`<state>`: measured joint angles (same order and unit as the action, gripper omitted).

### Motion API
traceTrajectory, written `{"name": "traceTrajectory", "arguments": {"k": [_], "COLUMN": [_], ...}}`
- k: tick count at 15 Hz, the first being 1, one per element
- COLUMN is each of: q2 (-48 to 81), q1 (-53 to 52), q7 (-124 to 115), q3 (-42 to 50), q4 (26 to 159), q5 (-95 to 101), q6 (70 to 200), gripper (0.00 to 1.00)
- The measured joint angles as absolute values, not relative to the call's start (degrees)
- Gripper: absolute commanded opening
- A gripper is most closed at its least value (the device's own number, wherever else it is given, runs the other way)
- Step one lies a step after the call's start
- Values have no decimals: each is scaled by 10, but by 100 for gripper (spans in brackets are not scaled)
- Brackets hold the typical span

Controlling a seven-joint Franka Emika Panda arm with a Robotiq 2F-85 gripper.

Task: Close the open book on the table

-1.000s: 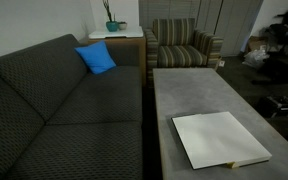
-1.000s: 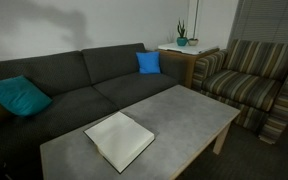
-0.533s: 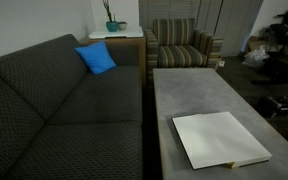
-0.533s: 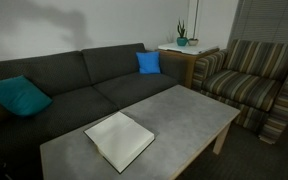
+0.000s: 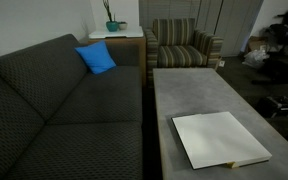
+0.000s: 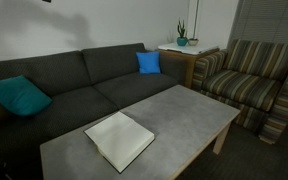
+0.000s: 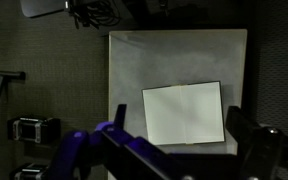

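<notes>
The book lies open and flat on the grey table, white pages up, with a thin yellow edge showing; it shows in both exterior views (image 5: 220, 139) (image 6: 120, 139) and in the wrist view (image 7: 183, 112). The table (image 5: 189, 95) (image 6: 174, 115) (image 7: 134, 60) is long and low. My gripper (image 7: 184, 140) is seen only in the wrist view, high above the book, with its two dark fingers wide apart and nothing between them. The arm does not show in either exterior view.
A dark grey sofa (image 5: 54, 110) (image 6: 74, 85) runs along one long side of the table, with a blue cushion (image 5: 96, 58) (image 6: 148, 62) and a teal cushion (image 6: 16, 96). A striped armchair (image 5: 184, 45) (image 6: 249, 80) and a wooden side table with a plant (image 6: 182, 45) stand beyond.
</notes>
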<state>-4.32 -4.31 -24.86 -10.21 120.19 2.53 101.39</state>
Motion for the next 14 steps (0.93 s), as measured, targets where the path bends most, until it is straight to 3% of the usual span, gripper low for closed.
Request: {"name": "traceTrajectory", "arguments": {"k": [5, 9, 14], "q2": [102, 120, 140], "q1": [-42, -47, -59], "q7": [-120, -127, -162], "q3": [-70, -68, -60], "q4": [1153, 1139, 1160], "q5": [26, 27, 59], "q6": [1062, 1076, 1239], "gripper": [100, 100, 100]}}
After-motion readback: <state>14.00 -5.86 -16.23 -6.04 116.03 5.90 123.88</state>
